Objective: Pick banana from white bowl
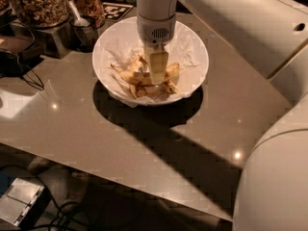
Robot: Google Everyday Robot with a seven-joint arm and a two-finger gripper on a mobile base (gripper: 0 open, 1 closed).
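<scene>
left edge: thin black cables (21,73) are lying on the table's left margin, beside a patch of bright glare.
back left: a glass jar of brown nut mix (36,1) is standing on a grey metal block (41,40); a small metal cup with a scoop (84,28) is sitting just beside the bowl's rim, crowding that side.
floor: a flat grey box (19,206) is lying below the table's front edge, at lower left.
table: the glossy grey-brown tabletop (110,138) is running bare from the bowl to its slanting front edge, leaving open room there.
bowl: the wide round white bowl (102,52) with crumpled paper lining is sitting near the table's back edge and throwing a dark shadow forward.
small fruit: thinner pale bananas (132,76) are lying left of centre in the bowl.
gripper: the cream-coloured gripper (158,81) is hanging straight down inside the bowl, its tip reaching in among the fruit.
grip: this angle is not showing whether it is spread or closed.
banana: the plump yellow brown-speckled banana (171,71) is lying in the bowl's middle, showing on both sides of the gripper's tip.
right: the thick white arm (231,28) is crossing above the back right corner, and the rounded white robot body (274,177) is covering the table's right edge.
</scene>
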